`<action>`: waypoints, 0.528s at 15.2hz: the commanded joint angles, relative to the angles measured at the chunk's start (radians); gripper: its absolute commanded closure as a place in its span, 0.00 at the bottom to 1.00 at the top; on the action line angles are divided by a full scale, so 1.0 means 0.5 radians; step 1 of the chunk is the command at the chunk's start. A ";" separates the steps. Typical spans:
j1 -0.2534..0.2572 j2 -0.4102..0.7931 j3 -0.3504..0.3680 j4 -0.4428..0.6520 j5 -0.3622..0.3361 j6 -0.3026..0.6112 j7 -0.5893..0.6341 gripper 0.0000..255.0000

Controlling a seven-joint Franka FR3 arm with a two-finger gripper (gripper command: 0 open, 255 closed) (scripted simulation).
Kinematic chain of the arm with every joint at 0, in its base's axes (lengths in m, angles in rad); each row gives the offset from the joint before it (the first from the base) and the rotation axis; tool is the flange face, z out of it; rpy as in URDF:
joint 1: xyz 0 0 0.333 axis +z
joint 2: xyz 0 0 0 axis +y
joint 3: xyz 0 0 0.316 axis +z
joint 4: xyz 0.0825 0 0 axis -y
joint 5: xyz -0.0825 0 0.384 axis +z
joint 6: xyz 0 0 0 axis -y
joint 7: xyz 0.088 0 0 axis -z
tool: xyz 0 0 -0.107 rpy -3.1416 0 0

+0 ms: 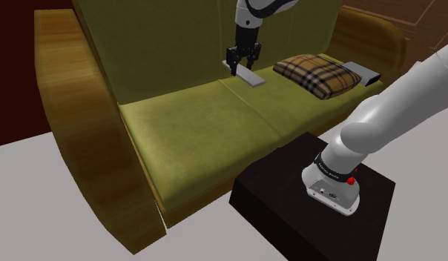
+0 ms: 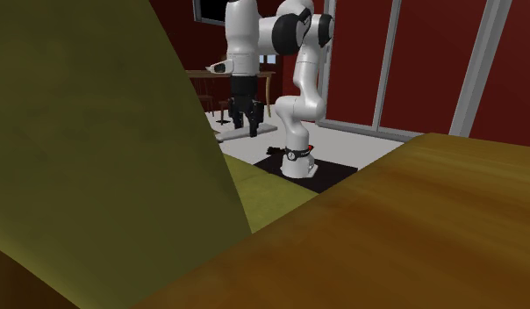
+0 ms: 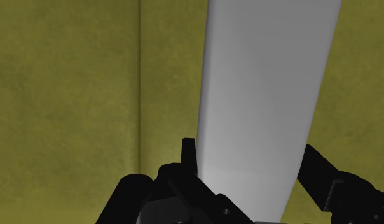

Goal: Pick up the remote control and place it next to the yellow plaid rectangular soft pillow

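Observation:
The remote control [image 1: 252, 78] is a flat pale grey bar. My black gripper [image 1: 238, 68] is shut on one end of it, close to the sofa's backrest near the seam between the two seat cushions. The yellow-brown plaid pillow [image 1: 317, 75] lies on the seat to the shoulder view's right of the remote, a short gap away. In the wrist view the remote [image 3: 267, 95] runs away from the gripper [image 3: 249, 158], clasped on both sides, with olive seat fabric behind it. In the second exterior view the gripper [image 2: 243, 121] holds the remote [image 2: 230, 135] in the air.
The olive sofa [image 1: 193, 126] has thick wooden arms [image 1: 81, 133]. A grey and black boxy object [image 1: 364, 72] lies beyond the pillow by the far arm. The black stand [image 1: 289, 207] sits against the seat's front edge. The sofa back [image 2: 88, 149] blocks much of the second exterior view.

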 commanded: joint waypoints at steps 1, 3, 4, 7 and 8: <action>-0.021 -0.022 -0.034 0.002 -0.009 -0.025 -0.050 1.00; -0.063 -0.033 -0.101 -0.010 -0.032 -0.024 -0.148 1.00; -0.085 -0.036 -0.134 -0.013 -0.043 -0.024 -0.197 1.00; -0.149 -0.029 -0.234 -0.007 -0.079 -0.022 -0.342 1.00; -0.171 -0.023 -0.267 -0.001 -0.091 -0.021 -0.390 1.00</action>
